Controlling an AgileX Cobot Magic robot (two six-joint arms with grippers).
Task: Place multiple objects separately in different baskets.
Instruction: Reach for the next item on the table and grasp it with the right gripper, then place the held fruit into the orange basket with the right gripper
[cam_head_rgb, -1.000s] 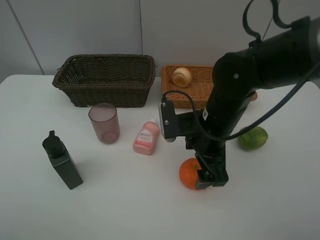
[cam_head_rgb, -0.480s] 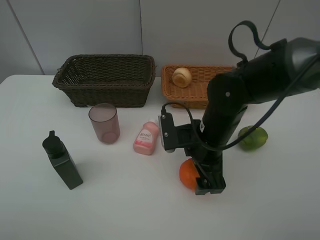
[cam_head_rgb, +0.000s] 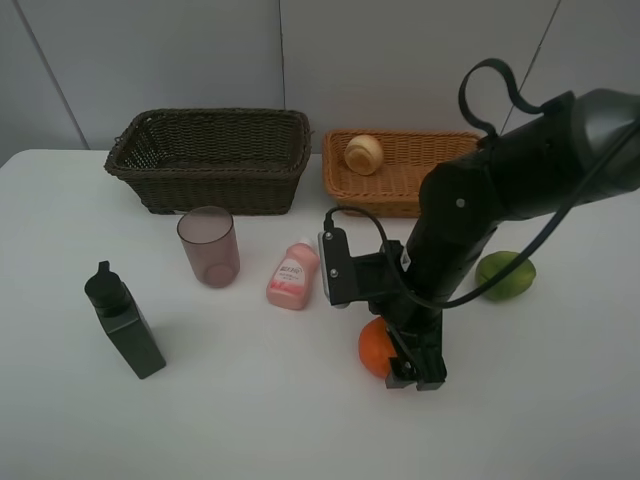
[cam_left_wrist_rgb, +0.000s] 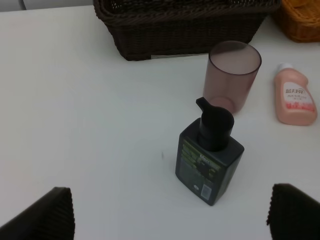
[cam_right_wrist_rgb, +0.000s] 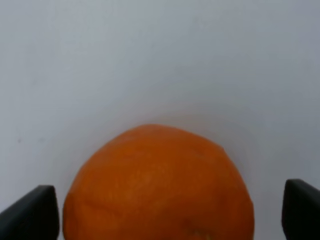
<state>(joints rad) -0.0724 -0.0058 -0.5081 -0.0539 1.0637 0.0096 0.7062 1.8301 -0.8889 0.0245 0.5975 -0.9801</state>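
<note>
The orange tangerine (cam_head_rgb: 373, 347) lies on the white table, and my right gripper (cam_head_rgb: 402, 368) is down at it. In the right wrist view the tangerine (cam_right_wrist_rgb: 157, 185) sits between the two fingertips of the gripper (cam_right_wrist_rgb: 167, 215), which is open with gaps on both sides. The green round fruit (cam_head_rgb: 505, 275) lies to the right of the arm. The pale round bun (cam_head_rgb: 363, 153) lies in the light tan basket (cam_head_rgb: 345, 185). The dark brown basket (cam_head_rgb: 210, 158) holds nothing that shows. My left gripper (cam_left_wrist_rgb: 170, 215) is open short of the dark green pump bottle (cam_left_wrist_rgb: 209, 160).
The translucent pink cup (cam_head_rgb: 208, 246) stands in front of the dark basket, and the small pink bottle (cam_head_rgb: 293, 275) lies to its right. The pump bottle (cam_head_rgb: 125, 322) stands at the left front. The right arm's cable loops above the tan basket.
The right arm has drawn down and a little left, bringing the gripper closer around the tangerine. The tan basket is less covered. The objects have not moved.
</note>
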